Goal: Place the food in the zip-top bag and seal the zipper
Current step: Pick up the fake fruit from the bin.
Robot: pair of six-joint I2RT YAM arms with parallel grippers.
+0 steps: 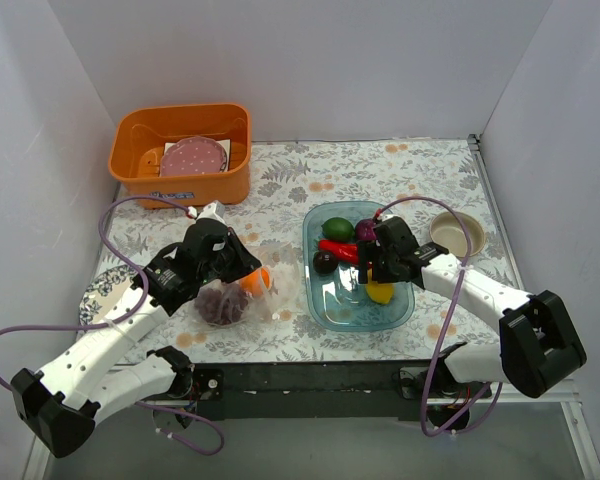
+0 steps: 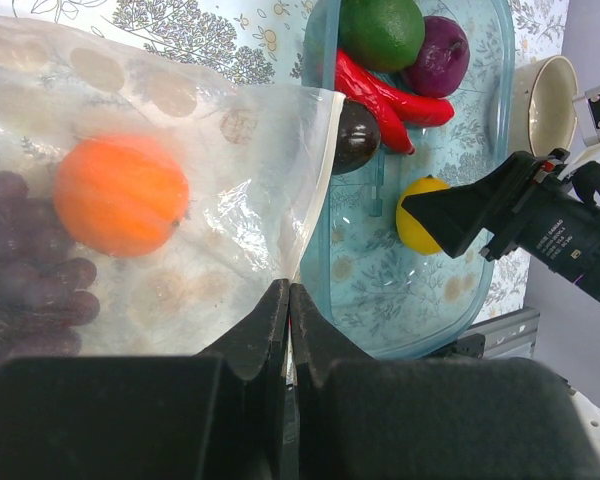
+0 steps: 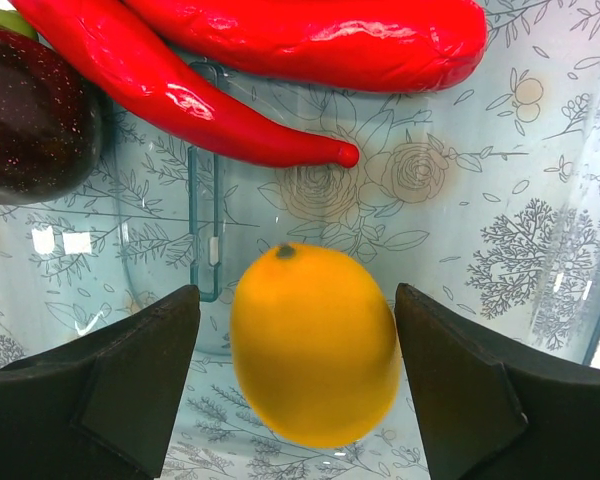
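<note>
The left gripper (image 2: pixel 288 300) has its jaws pressed together, pinching the edge of the clear zip-top bag (image 2: pixel 230 200). The bag lies on the floral table (image 1: pixel 380 170) and holds an orange (image 2: pixel 120 195) and a dark grape bunch (image 2: pixel 25 260). The right gripper (image 3: pixel 295 300) hovers low over the blue tray (image 2: pixel 480 250), jaws spread either side of the yellow lemon (image 3: pixel 315 345) without touching it. A long red chili (image 3: pixel 180 100) and a dark fruit (image 3: pixel 30 110) lie just beyond.

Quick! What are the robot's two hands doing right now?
Left gripper: shut, pinching the bag's edge.
Right gripper: open, with the lemon between its jaws, not touching it.
</note>
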